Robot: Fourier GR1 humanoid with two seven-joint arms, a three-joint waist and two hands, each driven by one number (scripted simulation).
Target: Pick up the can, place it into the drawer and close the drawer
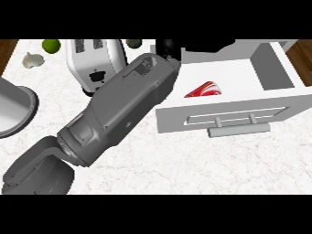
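The white drawer (pixel 280 98) stands pulled open at the right of the counter, its handle (pixel 239 130) facing me. A red and white can (pixel 204 89) lies inside it, by the left wall. My left forearm runs from the lower left up across the counter. The black left hand (pixel 168 46) shows only in part, over the drawer's back left corner, above the can and not touching it. How its fingers stand is hidden by the forearm. The right hand does not show.
A white toaster (pixel 94 59) stands at the back, partly behind the forearm. A green lime (pixel 51 45), a garlic bulb (pixel 31 60) and another green fruit (pixel 134 43) lie along the far edge. A large grey round container (pixel 6 109) stands at the left.
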